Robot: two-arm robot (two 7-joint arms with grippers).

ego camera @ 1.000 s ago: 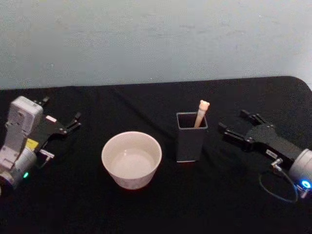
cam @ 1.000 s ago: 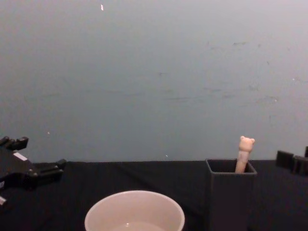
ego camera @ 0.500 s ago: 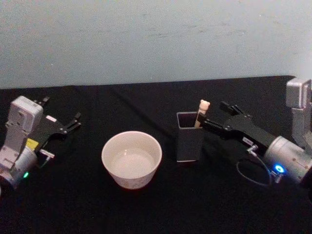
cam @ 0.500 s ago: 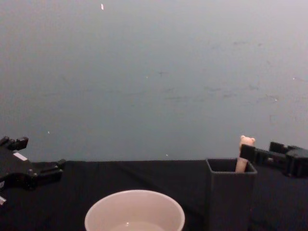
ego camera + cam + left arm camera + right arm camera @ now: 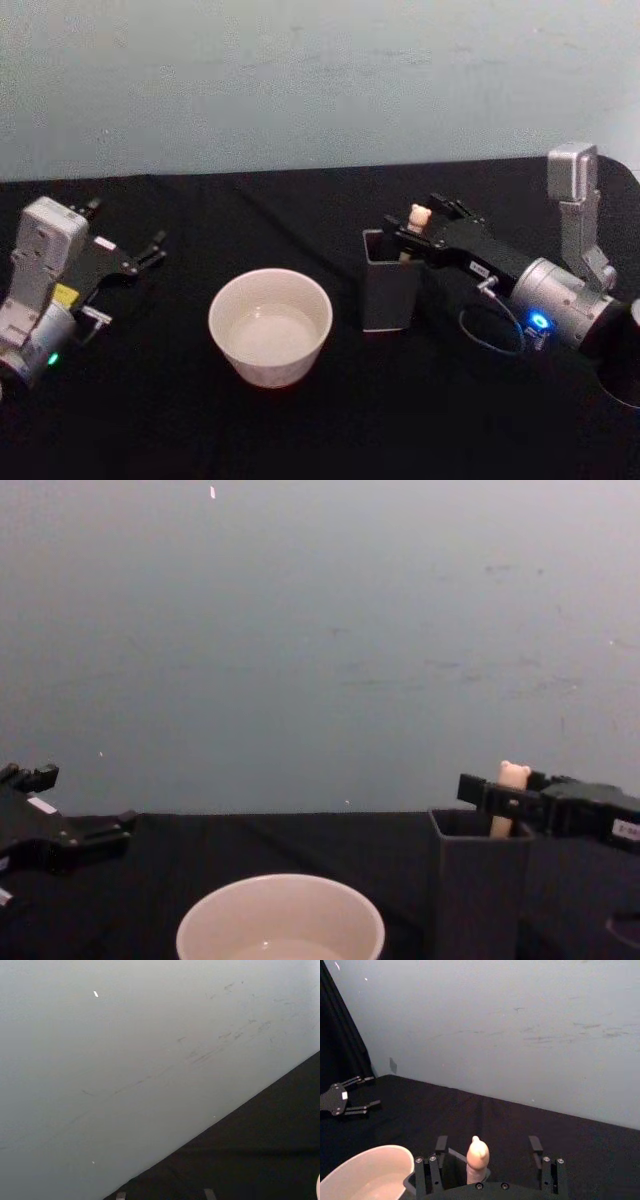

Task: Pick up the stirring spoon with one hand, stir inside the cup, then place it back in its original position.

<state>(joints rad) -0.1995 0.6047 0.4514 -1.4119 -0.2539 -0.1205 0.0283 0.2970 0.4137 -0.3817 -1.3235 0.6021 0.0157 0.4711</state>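
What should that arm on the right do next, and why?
Probably close the right tool: its open fingers straddle the handle of the stirring spoon, which stands in the dark holder, not yet gripped. The left tool sits parked, open, far left.

You can't see the spoon (image 5: 418, 218) stem or bowl: both are down inside the holder (image 5: 388, 295), and just the bear-head end sticks out. In the chest view the bottom edge cuts off the cup (image 5: 230, 910) and the holder, and the left edge cuts the left gripper (image 5: 75, 802). In the right wrist view the right gripper (image 5: 487, 1141) body hides most of the holder, and the cup is clipped at the corner. The pads (image 5: 441, 1142) probably aren't touching the spoon, but it's too close to call.
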